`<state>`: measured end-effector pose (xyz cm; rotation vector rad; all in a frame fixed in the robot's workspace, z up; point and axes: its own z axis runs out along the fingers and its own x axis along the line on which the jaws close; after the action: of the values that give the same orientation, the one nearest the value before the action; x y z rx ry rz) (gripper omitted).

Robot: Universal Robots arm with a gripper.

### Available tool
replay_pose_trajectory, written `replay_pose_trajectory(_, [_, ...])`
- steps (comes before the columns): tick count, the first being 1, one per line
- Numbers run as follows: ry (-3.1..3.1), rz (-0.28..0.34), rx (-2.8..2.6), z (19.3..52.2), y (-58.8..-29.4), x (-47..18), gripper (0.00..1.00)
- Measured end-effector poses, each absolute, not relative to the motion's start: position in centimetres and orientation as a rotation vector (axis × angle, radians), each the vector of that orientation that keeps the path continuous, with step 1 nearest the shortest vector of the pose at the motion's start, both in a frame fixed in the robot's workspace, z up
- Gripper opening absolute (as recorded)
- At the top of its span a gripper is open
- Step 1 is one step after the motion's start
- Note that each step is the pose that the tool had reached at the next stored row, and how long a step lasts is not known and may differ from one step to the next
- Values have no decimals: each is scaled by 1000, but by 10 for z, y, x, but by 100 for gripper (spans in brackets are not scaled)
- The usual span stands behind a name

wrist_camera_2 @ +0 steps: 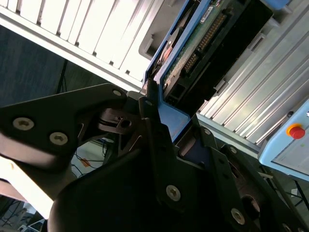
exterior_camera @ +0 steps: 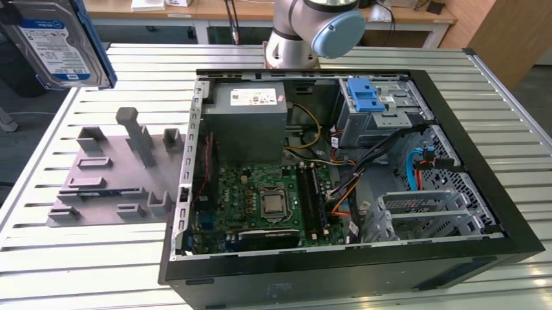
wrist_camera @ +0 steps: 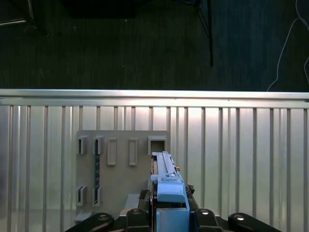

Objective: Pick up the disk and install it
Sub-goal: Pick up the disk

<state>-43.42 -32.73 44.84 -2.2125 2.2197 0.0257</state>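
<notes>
- The gripper (wrist_camera_2: 174, 123) is clamped on the disk (wrist_camera_2: 212, 34), its black fingers (wrist_camera_2: 148, 113) pressed against the blue rail at one end of the drive.
- In the first wrist view the gripper (wrist_camera: 171, 212) holds the disk (wrist_camera: 166, 179) edge-on, with the blue rail between the jaws.
- In the exterior view the disk (exterior_camera: 61, 45) hangs clear of the table (exterior_camera: 69, 258) at that view's upper left, well apart from the case (exterior_camera: 345, 258). Its blue-and-white label, with a barcode and fine print, faces the camera.
- The second wrist view shows the drive's underside: a green circuit board and a black connector.
- A grey plate (wrist_camera: 120, 169) with upright slots lies on the table beyond the disk; in the exterior view this plate (exterior_camera: 112, 174) sits just beside the case.
- The open case holds a power supply (exterior_camera: 250, 123) bearing a white sticker, a motherboard (exterior_camera: 258, 194) and a metal cage (exterior_camera: 379, 119) topped by a blue bracket (exterior_camera: 366, 97).
</notes>
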Motion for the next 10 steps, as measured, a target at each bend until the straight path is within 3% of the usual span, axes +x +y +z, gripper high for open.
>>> replay_pose_trajectory(10, [2220, 26, -2213, 451, -327, -434, 36])
